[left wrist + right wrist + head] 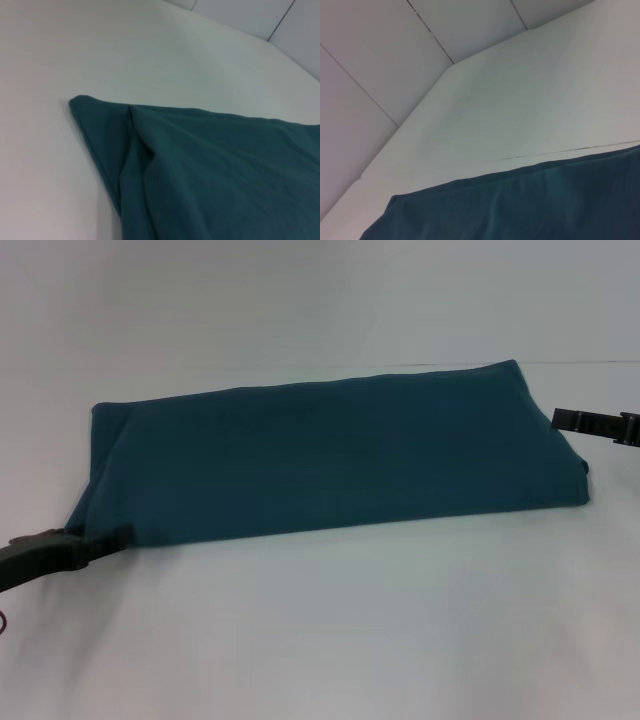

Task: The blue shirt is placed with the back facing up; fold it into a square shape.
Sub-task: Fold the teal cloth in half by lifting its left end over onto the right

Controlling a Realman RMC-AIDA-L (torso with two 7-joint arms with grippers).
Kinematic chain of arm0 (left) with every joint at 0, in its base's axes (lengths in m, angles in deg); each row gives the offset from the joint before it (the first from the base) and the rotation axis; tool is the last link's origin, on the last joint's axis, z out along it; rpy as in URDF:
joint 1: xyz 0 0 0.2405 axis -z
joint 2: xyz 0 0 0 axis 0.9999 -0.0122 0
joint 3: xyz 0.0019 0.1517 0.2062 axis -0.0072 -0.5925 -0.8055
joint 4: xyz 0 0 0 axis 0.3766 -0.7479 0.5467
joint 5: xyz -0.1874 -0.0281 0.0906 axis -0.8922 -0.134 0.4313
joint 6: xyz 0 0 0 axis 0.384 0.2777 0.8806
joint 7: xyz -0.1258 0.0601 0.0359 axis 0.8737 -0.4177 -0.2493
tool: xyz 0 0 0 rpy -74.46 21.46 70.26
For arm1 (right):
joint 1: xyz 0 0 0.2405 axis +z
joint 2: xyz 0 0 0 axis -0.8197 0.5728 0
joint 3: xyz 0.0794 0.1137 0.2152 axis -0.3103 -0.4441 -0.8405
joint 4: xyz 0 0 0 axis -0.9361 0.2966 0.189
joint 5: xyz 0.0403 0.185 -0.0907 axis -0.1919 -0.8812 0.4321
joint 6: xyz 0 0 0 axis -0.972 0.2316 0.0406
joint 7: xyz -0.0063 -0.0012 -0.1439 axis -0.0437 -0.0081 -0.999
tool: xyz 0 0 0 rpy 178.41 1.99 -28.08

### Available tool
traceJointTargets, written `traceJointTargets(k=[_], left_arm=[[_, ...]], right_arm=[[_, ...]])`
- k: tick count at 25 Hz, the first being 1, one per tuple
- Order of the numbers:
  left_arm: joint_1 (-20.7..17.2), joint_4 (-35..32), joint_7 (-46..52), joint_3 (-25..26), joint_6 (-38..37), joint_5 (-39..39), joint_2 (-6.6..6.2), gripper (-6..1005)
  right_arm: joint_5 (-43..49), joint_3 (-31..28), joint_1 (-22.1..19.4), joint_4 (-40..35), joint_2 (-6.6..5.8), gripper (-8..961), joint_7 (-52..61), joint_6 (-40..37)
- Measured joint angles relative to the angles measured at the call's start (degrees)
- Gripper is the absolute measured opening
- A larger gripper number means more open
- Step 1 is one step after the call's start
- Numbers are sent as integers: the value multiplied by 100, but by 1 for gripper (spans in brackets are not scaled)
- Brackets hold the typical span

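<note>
Now, shirt: the blue shirt [335, 455] lies on the white bench [330, 640] as a long band, already doubled over, plain side up
Long axis: it runs across the robot from left to right, the right end sitting a little farther back
Left claw: the left claw [105, 540] is low at the shirt's near left corner, touching or all but touching the cloth; whether it is closed on the corner I cannot tell
Right claw: the right claw [562, 419] is at the shirt's right end, just beside the edge; its opening cannot be made out
Nearer arm: each arm sits at its own end, so neither is clearly closer
Left wrist view: a creased corner of the shirt [150, 155] with layered folds
Judgement: one end probably needs carrying over the other to make a square
Writing: none readable, no brand or label showing
</note>
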Motion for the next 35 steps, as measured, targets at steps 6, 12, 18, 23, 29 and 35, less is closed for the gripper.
traceJointTargets(k=[6, 12, 18, 23, 29, 35], left_arm=[[36, 1, 104, -5, 250, 60, 0, 736], [38, -28, 152, -4, 292, 60, -1, 479], [42, -35, 158, -41, 302, 60, -7, 348], [56, -43, 158, -48, 314, 60, -9, 206], [72, -61, 212, -24, 319, 59, -22, 31], [96, -125, 284, -13, 327, 37, -33, -2]], right_arm=[[0, -10, 4, 0, 0, 549, 0, 7], [0, -11, -2, 0, 0, 550, 0, 18], [0, -11, -15, 1, 0, 550, 0, 33], [14, 32, -8, 21, -7, 550, 5, 97], [749, 52, 131, 10, -15, 550, 456, 356], [1027, 53, 157, 30, 25, 550, 591, 696]])
